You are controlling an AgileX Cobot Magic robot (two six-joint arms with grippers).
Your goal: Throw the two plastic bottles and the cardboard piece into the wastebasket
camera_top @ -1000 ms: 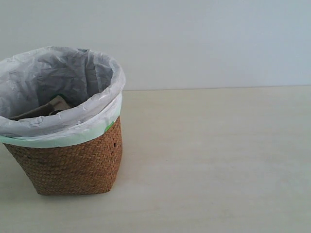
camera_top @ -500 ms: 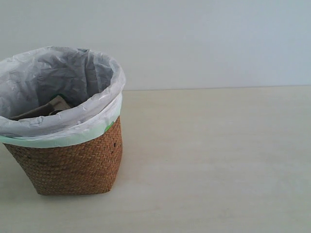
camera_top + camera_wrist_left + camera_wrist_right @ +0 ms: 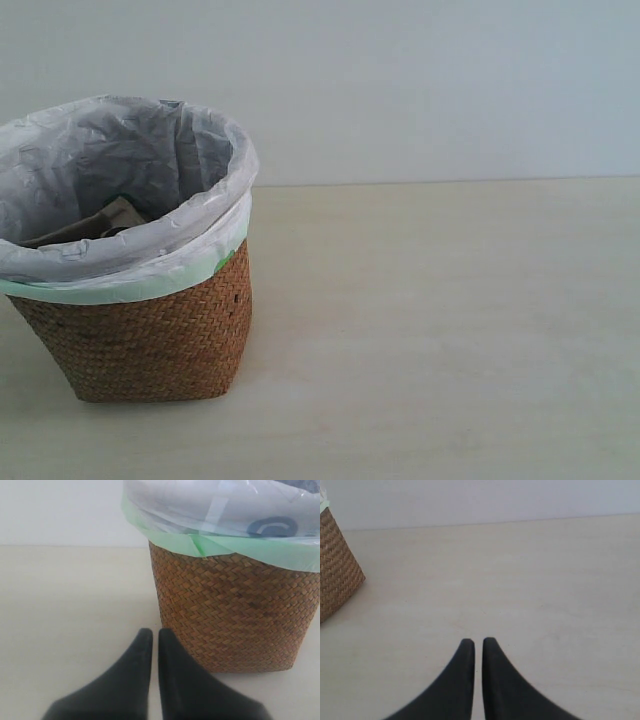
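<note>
The wastebasket (image 3: 150,330), brown wicker with a white-grey bag folded over its rim, stands at the left of the exterior view. A beige edge of the cardboard piece (image 3: 115,215) shows inside it. The two plastic bottles are hidden. No arm appears in the exterior view. My left gripper (image 3: 155,636) is shut and empty, well above the table, back in front of the wastebasket (image 3: 235,615). My right gripper (image 3: 478,643) is shut with nothing in it, above bare table, with a corner of the wastebasket (image 3: 335,570) off to one side.
The pale wooden table (image 3: 440,330) stretches to the right of the basket, and a plain light wall (image 3: 420,90) rises behind it.
</note>
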